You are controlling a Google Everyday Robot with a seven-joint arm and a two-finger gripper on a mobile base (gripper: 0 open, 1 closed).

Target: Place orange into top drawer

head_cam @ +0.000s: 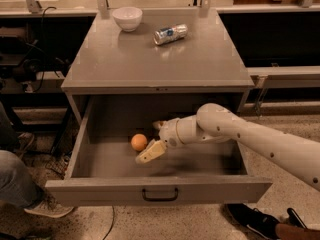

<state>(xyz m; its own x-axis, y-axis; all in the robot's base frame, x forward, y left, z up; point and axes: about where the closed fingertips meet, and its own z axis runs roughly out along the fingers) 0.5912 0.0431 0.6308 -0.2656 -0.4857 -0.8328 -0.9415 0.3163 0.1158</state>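
Note:
The orange [139, 142] lies on the floor of the open top drawer [100, 156], left of its middle. The drawer's front panel with its black handle [160, 194] is pulled out toward the camera. My gripper [153, 138] is inside the drawer just right of the orange, open, with one finger [151, 151] below and in front of the fruit and the other behind it. The fingers stand apart from the orange and do not grip it. My white arm [250, 136] reaches in from the right.
On the cabinet top [160, 59] stand a white bowl [127, 18] at the back left and a silver and blue can [170, 34] lying on its side. A person's leg and shoe [30, 199] are at the lower left; another shoe [250, 221] is at the lower right.

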